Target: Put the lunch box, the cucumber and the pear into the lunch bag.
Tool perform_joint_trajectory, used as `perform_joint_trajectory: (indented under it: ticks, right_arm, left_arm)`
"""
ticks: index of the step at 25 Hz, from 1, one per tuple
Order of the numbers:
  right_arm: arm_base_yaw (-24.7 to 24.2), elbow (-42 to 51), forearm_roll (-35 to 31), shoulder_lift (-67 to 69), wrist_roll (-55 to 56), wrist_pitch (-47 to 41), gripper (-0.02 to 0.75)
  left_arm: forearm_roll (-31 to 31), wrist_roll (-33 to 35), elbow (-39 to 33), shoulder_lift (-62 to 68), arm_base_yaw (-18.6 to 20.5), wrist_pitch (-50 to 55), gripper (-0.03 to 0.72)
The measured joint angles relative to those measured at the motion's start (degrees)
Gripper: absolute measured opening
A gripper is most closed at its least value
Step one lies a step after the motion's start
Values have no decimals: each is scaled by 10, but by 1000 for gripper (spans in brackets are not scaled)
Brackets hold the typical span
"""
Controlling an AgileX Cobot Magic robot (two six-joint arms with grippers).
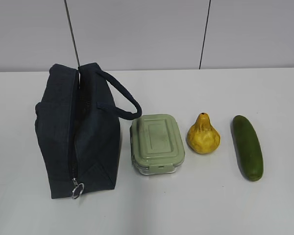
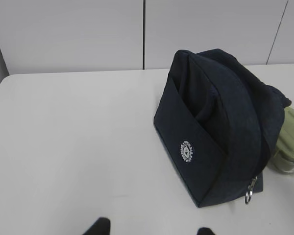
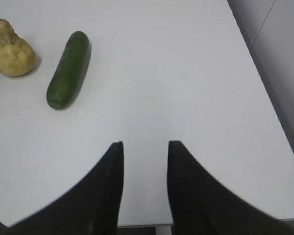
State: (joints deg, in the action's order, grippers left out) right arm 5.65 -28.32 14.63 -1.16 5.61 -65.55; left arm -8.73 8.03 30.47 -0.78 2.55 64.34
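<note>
The navy lunch bag (image 1: 78, 132) lies at the left of the white table, zipper open, ring pull (image 1: 77, 190) at its near end; it also shows in the left wrist view (image 2: 215, 132). To its right stand the sage-lidded lunch box (image 1: 157, 143), the yellow pear (image 1: 203, 134) and the dark green cucumber (image 1: 248, 147). The right wrist view shows the pear (image 3: 10, 51) and cucumber (image 3: 67, 69) at far left. My left gripper (image 2: 152, 230) is open, near the bag's left. My right gripper (image 3: 145, 144) is open and empty over bare table. Neither gripper shows in the exterior view.
The table's right edge (image 3: 264, 98) runs close beside my right gripper, and its near edge lies below the fingers. A grey panelled wall (image 1: 147, 34) stands behind the table. The lunch box edge (image 2: 291, 144) peeks from behind the bag.
</note>
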Motion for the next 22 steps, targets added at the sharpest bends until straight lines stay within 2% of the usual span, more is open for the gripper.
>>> perform_joint_trajectory:
  ticks: [22]
  right_arm:
    - [0,0,-30,0,0,0,245]
  left_arm:
    - [0,0,0,0,0,0,324]
